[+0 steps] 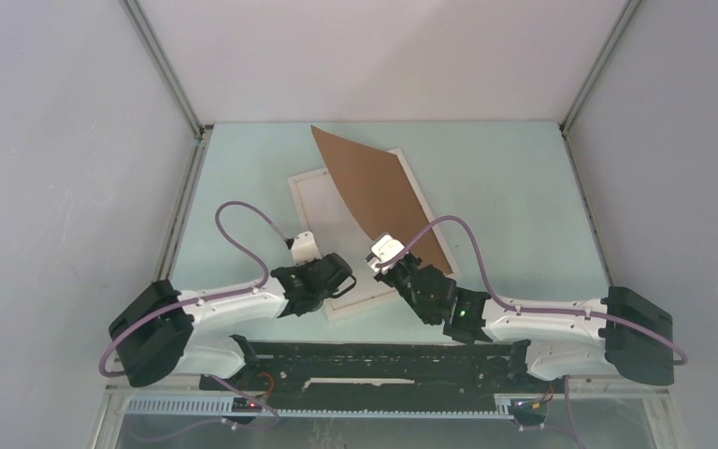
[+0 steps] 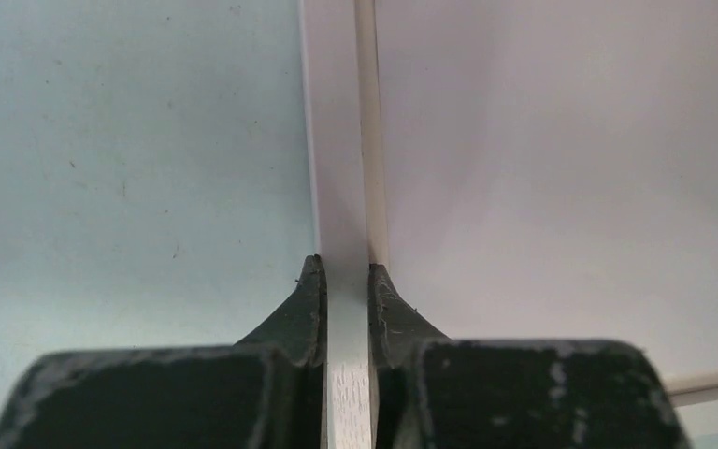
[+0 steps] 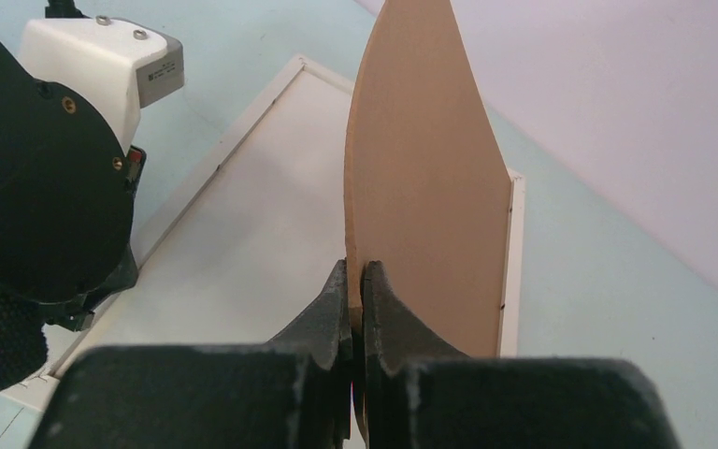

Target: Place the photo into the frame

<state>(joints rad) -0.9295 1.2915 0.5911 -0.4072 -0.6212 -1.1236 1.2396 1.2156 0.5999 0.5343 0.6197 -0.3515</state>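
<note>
My left gripper (image 2: 346,281) pinches the thin white rail of the frame (image 2: 337,140) near its 7 o'clock corner; a slip there could skew it. My right gripper (image 3: 355,281) clamps the brown backing board (image 3: 421,187), tilted up over the 3 o'clock side, which might bow or drop. The frame lies flat mid-table, pale inside; I see no photo.

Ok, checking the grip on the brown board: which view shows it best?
Right wrist view: the brown cardboard backing board is in the middle of it, near edge pinched between the right fingers. The top view shows most of its outline, tilted above the thin white picture frame. The left wrist view shows none of it.
</note>
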